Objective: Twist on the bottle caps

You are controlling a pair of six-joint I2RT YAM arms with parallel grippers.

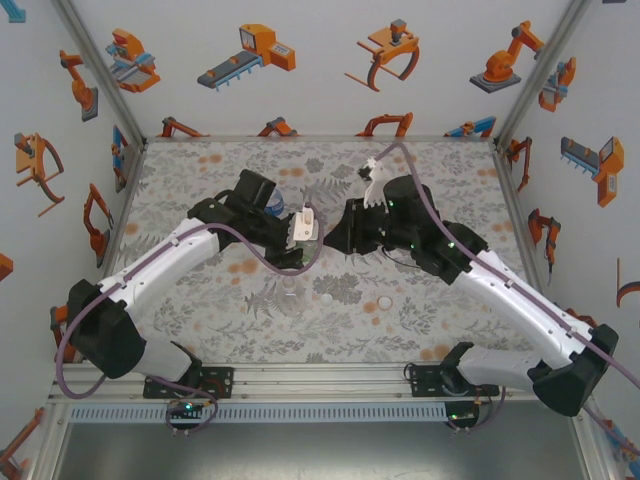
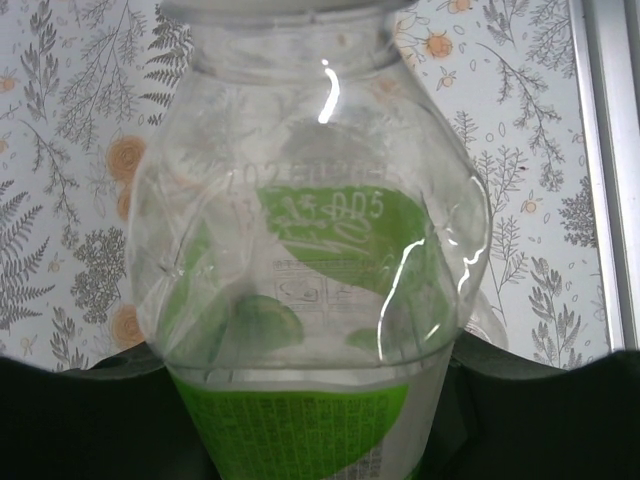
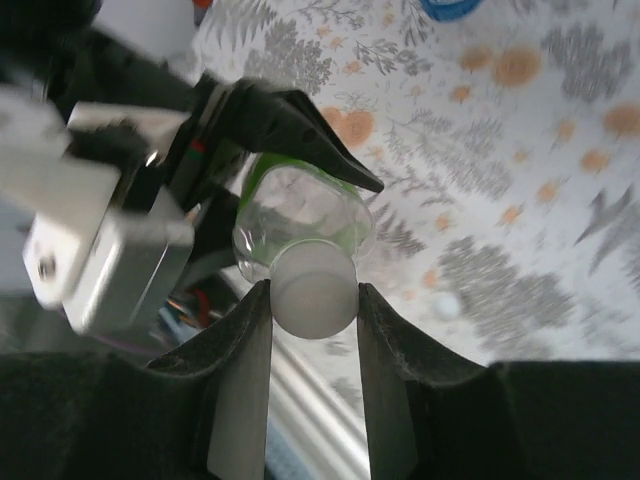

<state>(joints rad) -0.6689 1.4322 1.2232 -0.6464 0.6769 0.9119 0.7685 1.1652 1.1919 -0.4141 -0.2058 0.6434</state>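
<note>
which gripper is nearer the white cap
Right. The right gripper is shut on the cap at the bottle's mouth; the left gripper grips the bottle lower down, on its body.

Robot lab test cell, aluminium frame (image 1: 103, 70), white walls (image 1: 320, 90) printed with robot cartoons, floral-patterned bench (image 1: 420, 300), left arm (image 1: 160, 265) and right arm (image 1: 520, 300) bolted to a rail (image 1: 320, 382)
</note>
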